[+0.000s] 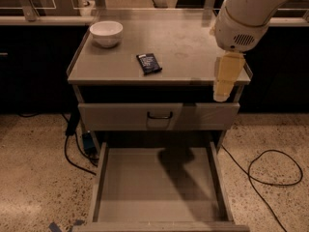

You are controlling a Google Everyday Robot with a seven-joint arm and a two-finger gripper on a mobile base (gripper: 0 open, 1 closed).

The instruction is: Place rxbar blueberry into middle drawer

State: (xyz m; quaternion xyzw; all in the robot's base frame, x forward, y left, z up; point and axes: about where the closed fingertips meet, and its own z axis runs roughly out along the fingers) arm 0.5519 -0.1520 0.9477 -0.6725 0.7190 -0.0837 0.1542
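The rxbar blueberry (148, 63) is a small dark wrapped bar lying flat on the cabinet top (193, 42), a little left of its middle. The middle drawer (140, 187) is pulled out wide below, with a bare grey floor and nothing in it. My gripper (222, 93) hangs from the white arm (244, 13) over the right front edge of the cabinet top. It is well to the right of the bar, apart from it, and holds nothing that I can see.
A white bowl (106, 33) stands at the back left of the top. A shut drawer front with a dark loop handle (160, 115) sits above the open drawer. Cables (275, 170) lie on the floor at right and left. Dark counters stand behind.
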